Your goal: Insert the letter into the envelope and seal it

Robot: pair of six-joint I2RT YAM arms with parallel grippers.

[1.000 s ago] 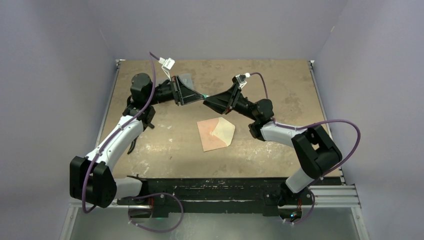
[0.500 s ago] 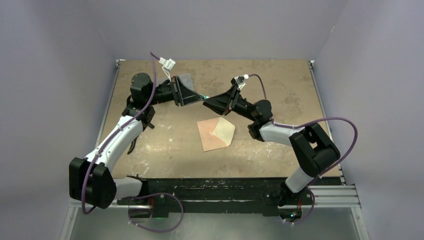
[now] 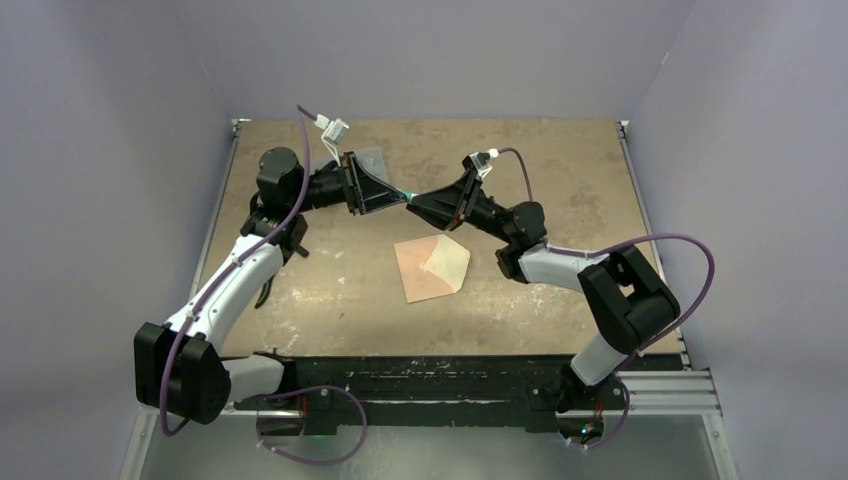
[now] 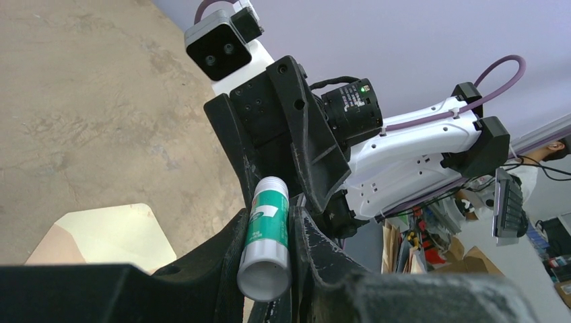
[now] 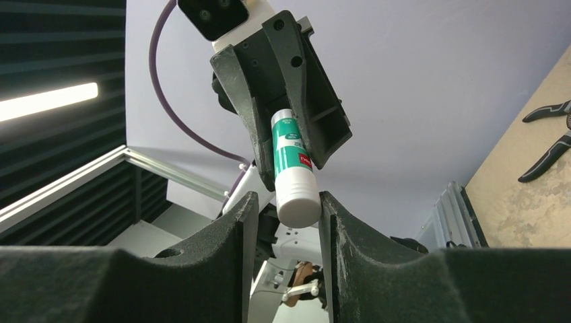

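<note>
Envelope (image 3: 432, 270) lies flat in the middle of the tabletop (image 3: 330, 300). Its pointed flap is open and the pale inside shows. I cannot tell if the letter is inside it.

Both arms are up in the air, a little behind the envelope and apart from it. They meet tip to tip there.

Between them is a glue stick (image 4: 266, 235), white with a green label. It lies nearly level and points from one arm to the other.

The left fingers (image 4: 222, 252) are narrow and hold the body of the glue stick tight.

The right fingers (image 5: 236, 235) sit on both sides of its white end. One finger looks like it touches that end. By the other finger there seems to be a thin gap. So they are not squeezing the glue stick, only sitting around it.

A black tool (image 5: 545, 145) lies on the tabletop, off to the left side.
</note>
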